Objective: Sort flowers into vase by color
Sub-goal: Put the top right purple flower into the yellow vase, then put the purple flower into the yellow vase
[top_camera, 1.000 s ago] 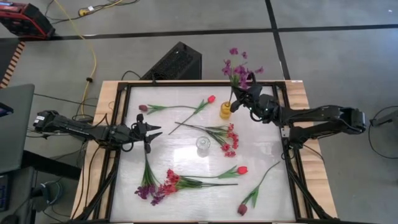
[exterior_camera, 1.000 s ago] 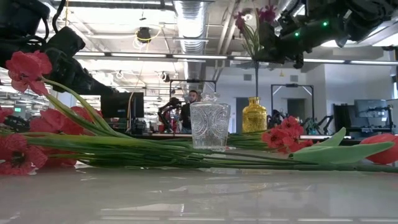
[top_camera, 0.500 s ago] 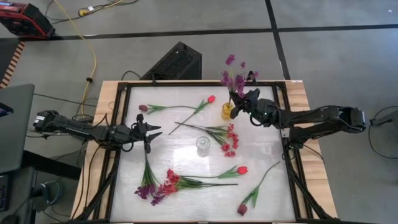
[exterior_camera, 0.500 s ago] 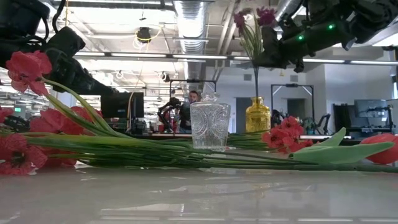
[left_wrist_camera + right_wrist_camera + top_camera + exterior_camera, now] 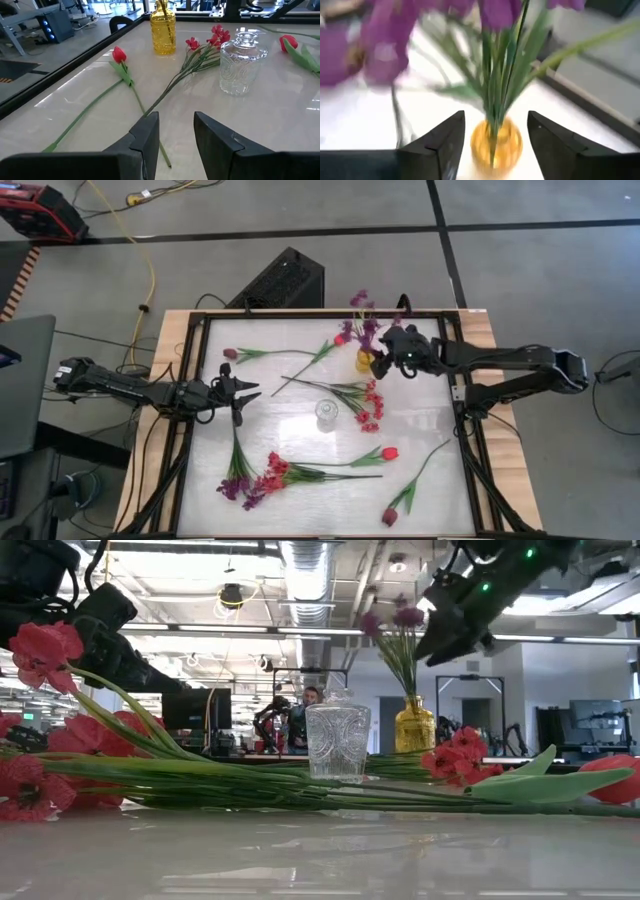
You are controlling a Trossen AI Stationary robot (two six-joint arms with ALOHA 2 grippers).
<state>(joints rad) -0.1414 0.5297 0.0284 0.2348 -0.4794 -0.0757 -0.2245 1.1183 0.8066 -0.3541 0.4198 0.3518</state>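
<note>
Purple flowers point(image 5: 360, 308): standing in yellow vase point(image 5: 364, 361) at far edge of worktop point(image 5: 300, 430). Right claw point(image 5: 388, 358): beside vase, fingers spread, holding nothing. Red flowers point(image 5: 366, 402): lying beside clear vase point(image 5: 326, 411). Left claw point(image 5: 243, 395): part-open, empty, near worktop's left side.

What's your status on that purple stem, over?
Right gripper open, above yellow vase. Purple stem standing in vase. Left gripper idle at table's left. Nothing in the way.
</note>
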